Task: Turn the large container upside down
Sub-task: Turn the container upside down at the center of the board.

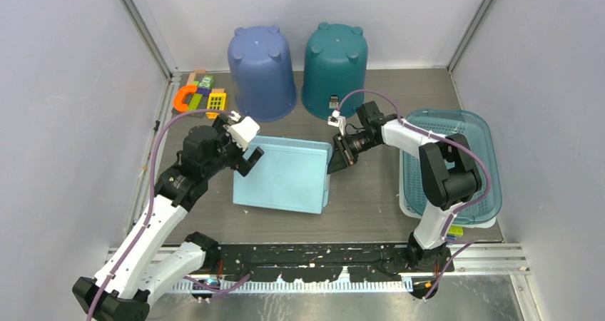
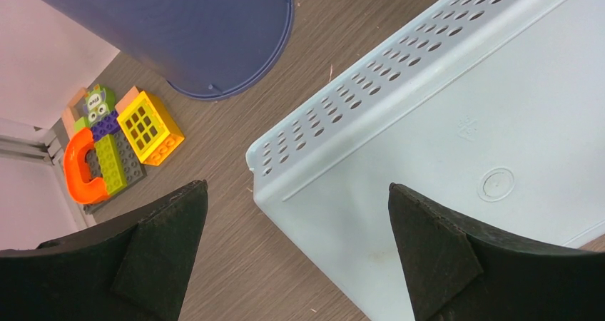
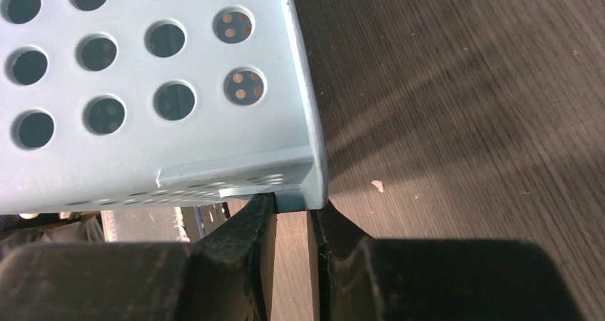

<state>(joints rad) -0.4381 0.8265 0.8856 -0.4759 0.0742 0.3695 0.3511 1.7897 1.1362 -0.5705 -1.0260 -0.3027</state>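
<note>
Dark wood-grain boards form the table [image 1: 371, 192], boxed in by pale walls on the left, right and far sides, with a black rail along the near edge. The large container [image 1: 285, 175], a pale blue bin with rows of holes in its walls, lies in the middle of the table with its flat base facing up.

The right gripper [image 1: 337, 157] is clamped on the container's right rim. In the right wrist view its two fingers pinch the lip at a corner [image 3: 294, 205], with the holed wall [image 3: 143, 157] just above them. Whether that edge is raised off the table cannot be told.

The left gripper [image 1: 241, 144] hangs over the container's far left corner with its jaws spread wide and nothing between them. In the left wrist view the fingers stand on either side of that corner [image 2: 296, 189], clear of the plastic [image 2: 442, 157].

A narrow strip of bare table separates the container's far edge from two upturned buckets, a blue bucket [image 1: 262, 71] and a teal bucket [image 1: 335, 64], standing side by side at the back wall. Toy blocks [image 1: 198, 96] sit in the far left corner, near the blue bucket. A clear blue basket [image 1: 489, 171] lies along the right wall, and the band of table between it and the container holds the right arm. On the near side, a wider strip of open table runs up to the rail.
</note>
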